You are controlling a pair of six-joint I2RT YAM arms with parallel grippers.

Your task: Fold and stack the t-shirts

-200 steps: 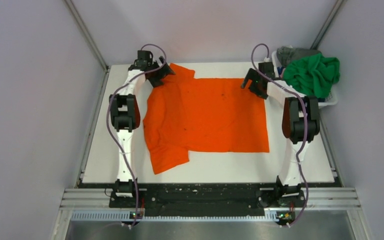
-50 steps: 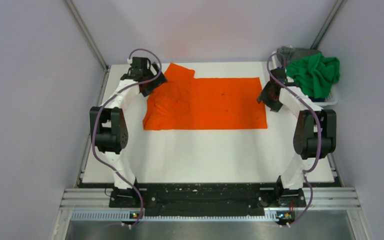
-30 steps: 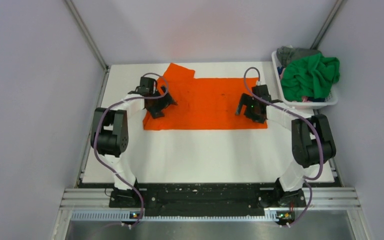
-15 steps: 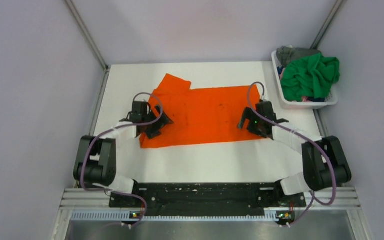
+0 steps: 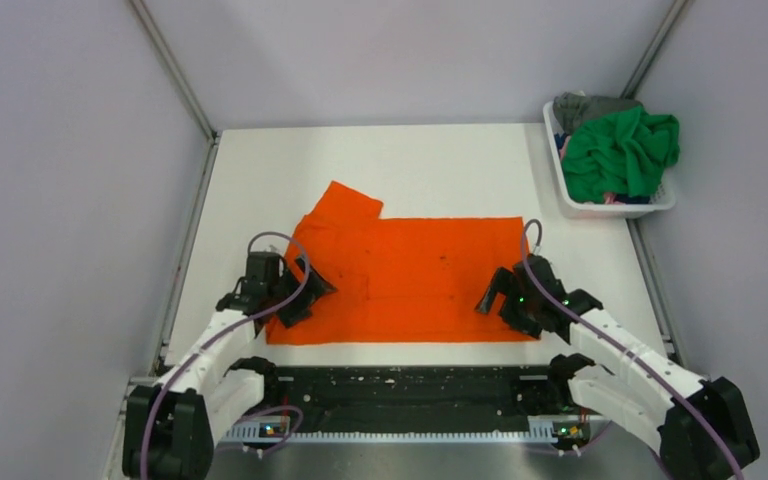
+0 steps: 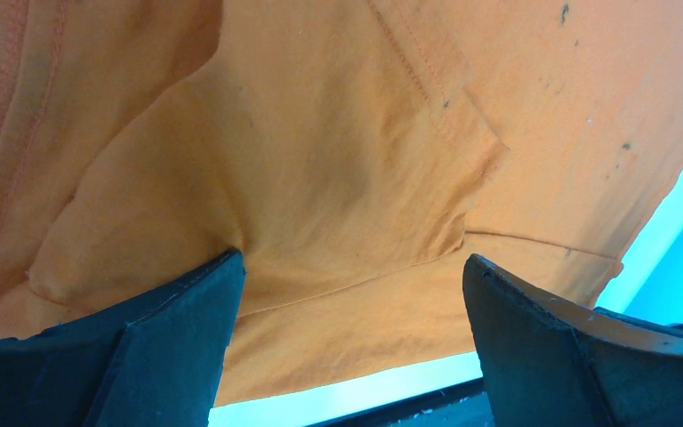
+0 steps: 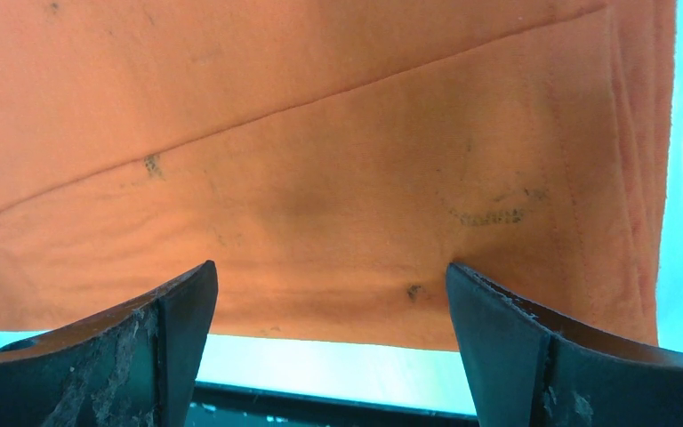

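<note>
We see the orange t-shirt (image 5: 410, 275) lying flat on the white tabletop (image 5: 440, 165) as a wide folded band, close to the near edge and roughly centred between the left and right edges. One sleeve (image 5: 345, 203) sticks out from its far left corner toward the far edge. The left end effector (image 5: 295, 297) sits over the shirt's near left corner and the right end effector (image 5: 505, 300) over its near right corner, both arms folded back with their elbows out past the near edge. In the left wrist view the two dark fingers (image 6: 169, 338) stand wide apart with their tips meeting the cloth, which bunches into a soft ridge between them; a stitched hem and small dark specks show on the fabric. In the right wrist view the fingers (image 7: 516, 329) are likewise spread, tips on smooth orange cloth just inside its near hem, nothing clamped between them. At the far right corner of the tabletop a white basket (image 5: 610, 208) holds a crumpled green t-shirt (image 5: 625, 145) with a grey t-shirt (image 5: 585, 103) behind it, well apart from the orange one.
</note>
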